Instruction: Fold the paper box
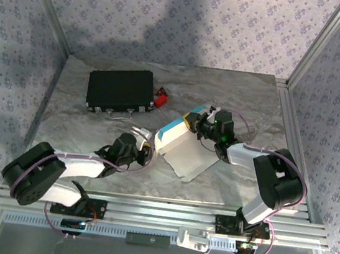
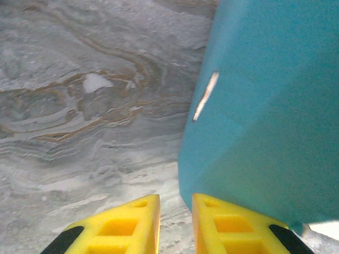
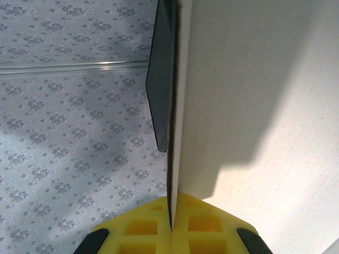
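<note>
Sitting inside right pincer (image 3: 173, 209): paper box (image 3: 254, 106)

No legible text, perhaps too blurred

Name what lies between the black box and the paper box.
Top view: a small red object beside the black box's right end; otherwise bare marbled table up to the paper box.

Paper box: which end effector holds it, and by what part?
The right end effector, shut on the edge of a white-faced panel of the paper box. The left end effector sits beside the cyan face, nothing between its fingers.
</note>
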`<action>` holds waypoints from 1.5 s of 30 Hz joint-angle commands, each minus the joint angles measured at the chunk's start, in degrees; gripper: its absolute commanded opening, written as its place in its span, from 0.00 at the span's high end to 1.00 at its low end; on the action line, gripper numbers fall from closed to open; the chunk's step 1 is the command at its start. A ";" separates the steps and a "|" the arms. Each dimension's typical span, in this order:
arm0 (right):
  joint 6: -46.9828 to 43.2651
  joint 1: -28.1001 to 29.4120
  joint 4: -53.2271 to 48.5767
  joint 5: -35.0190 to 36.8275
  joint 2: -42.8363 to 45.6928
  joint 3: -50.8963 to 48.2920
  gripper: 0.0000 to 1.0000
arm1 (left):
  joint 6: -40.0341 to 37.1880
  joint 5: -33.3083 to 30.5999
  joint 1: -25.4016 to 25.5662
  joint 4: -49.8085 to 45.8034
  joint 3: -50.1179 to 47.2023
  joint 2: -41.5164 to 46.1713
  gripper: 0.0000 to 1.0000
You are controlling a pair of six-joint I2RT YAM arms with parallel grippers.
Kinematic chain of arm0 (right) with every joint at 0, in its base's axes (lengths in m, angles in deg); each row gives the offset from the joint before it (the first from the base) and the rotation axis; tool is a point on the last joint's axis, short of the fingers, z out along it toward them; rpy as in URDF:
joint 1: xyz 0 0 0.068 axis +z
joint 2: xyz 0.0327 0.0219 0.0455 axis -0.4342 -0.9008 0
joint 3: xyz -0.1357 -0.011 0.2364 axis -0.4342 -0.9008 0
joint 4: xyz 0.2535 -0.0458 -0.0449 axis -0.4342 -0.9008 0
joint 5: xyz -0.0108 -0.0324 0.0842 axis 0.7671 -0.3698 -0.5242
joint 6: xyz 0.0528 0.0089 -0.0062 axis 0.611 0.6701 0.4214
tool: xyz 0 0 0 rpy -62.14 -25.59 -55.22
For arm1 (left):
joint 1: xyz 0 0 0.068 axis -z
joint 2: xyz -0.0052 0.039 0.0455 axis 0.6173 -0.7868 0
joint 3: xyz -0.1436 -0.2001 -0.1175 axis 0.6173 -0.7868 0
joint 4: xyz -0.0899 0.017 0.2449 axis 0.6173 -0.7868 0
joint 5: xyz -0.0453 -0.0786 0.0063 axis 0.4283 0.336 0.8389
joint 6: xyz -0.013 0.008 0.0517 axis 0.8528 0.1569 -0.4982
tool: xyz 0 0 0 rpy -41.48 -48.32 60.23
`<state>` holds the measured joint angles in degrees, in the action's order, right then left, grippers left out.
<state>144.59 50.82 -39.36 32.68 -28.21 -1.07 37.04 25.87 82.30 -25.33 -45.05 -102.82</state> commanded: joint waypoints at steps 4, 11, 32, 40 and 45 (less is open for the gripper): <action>-1.50 -0.11 5.29 -1.16 -1.64 -1.09 1.00 | -3.85 -1.71 2.59 5.55 0.35 1.38 0.74; -1.34 0.12 6.35 -1.20 -1.61 -1.53 1.00 | -4.05 -2.59 3.41 6.29 1.66 0.23 0.69; -0.09 0.86 8.33 -1.95 -1.72 -2.23 1.00 | -8.07 -6.62 4.00 8.44 7.25 -4.78 0.60; -0.20 1.12 14.27 -2.40 -6.24 -2.85 1.00 | -8.73 -10.56 3.91 11.00 7.15 -7.33 0.60; 1.06 0.50 21.34 -2.53 -9.74 -4.80 1.00 | -9.13 -12.30 3.34 11.91 7.34 -8.62 0.60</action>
<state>145.21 51.15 -21.68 32.42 -35.91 -4.06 28.80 16.36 85.91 -18.60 -39.67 -111.04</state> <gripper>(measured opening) 0.050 0.396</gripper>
